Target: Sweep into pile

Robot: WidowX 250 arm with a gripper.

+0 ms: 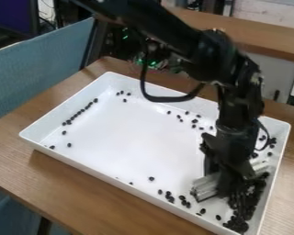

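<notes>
"Small, oval, black bean-like pieces (236, 224) are massed in the right-hand end of the tray, in the near corner and up along the wall. So what worries you?"

"Strays, first. There's a row of them close beside the left wall of the shallow, white, rectangular tray (112, 178), a loose group towards the far wall, and more along the near one. Anything snug to a wall could be missed, if the sweep passes just inside it."

"And the tool?"

"That pale grey, ribbed piece (205, 187) under the black two-finger gripper (225, 183), I take it. It sits low beside the heap and looks tilted. If only one end meets the floor, pieces could slip beneath the other."

"Is it firmly gripped?"

"I can't tell whether the jaws are clenched on it or loose. If they're loose, the drag of the heap could twist it round."

"Anything else?"

"Room. The gripper is near the right wall, so pushing further that way might jam the tool, shove the tray across the brown wooden table (26, 167), or ride pieces up over the rim. Lifting it clear before going for the strays would avoid scattering the heap."
</notes>
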